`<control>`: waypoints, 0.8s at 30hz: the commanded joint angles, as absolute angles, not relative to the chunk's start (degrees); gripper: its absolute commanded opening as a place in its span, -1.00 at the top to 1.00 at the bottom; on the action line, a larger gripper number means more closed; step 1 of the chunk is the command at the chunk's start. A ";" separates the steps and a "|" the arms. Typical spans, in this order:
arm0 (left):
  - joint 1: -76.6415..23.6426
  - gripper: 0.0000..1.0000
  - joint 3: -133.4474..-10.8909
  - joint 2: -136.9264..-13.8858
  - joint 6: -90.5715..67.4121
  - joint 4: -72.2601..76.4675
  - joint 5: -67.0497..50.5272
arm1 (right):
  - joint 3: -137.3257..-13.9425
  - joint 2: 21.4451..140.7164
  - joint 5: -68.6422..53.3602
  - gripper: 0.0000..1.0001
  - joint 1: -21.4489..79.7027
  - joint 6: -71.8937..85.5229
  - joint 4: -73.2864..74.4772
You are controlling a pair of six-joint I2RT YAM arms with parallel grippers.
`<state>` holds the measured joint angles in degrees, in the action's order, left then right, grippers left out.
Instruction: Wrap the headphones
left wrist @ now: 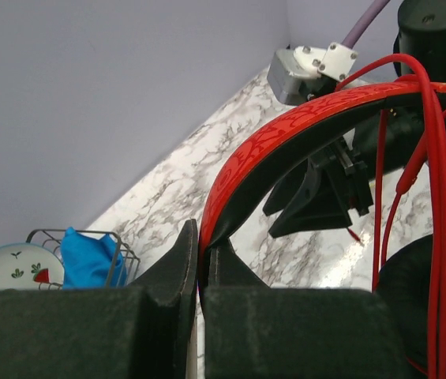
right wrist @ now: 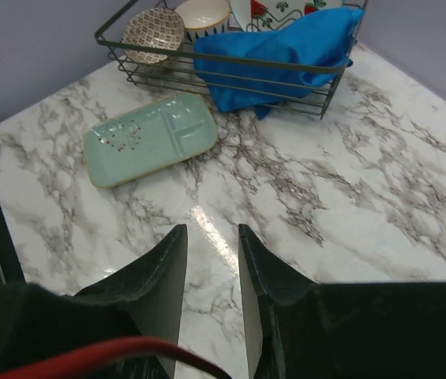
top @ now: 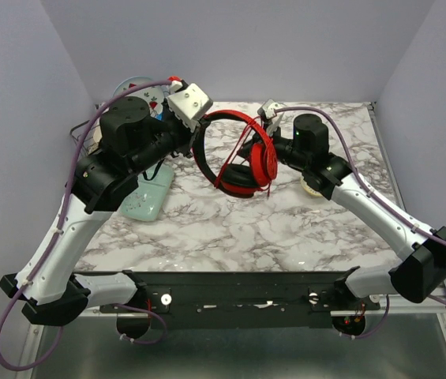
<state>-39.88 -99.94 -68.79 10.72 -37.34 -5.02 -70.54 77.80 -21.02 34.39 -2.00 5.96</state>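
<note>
At the far left, a wire basket (right wrist: 230,67) holding a blue cloth (right wrist: 286,55) sits in the back corner of the marble table (right wrist: 349,197). A pale green tray (right wrist: 151,138) lies just in front of it.

Your left gripper (left wrist: 201,241) is clamped on the middle of the red headband (left wrist: 286,126), its jaws pressed tight against the band. It holds the headphones (top: 238,181) up off the table, between the two arms.

The thin red cable (left wrist: 436,197) loops several times over the headband and down past the ear cups, so the winding looks partly done.

On the right, your right gripper (right wrist: 211,233) hovers close beside the headphones, jaws apart with nothing between them. A strand of the cable crosses just beneath its fingers.

The step in hand seems to be winding the cable. How much slack is left cannot be seen. Next, you likely need to close the right gripper on the loose strand and carry it around the band, while the left grip keeps the headphones steady.
</note>
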 commanded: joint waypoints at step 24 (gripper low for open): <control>-39.55 1.00 -117.77 -75.32 1.50 -38.06 2.90 | -54.23 75.59 -21.01 0.49 34.01 6.76 -7.38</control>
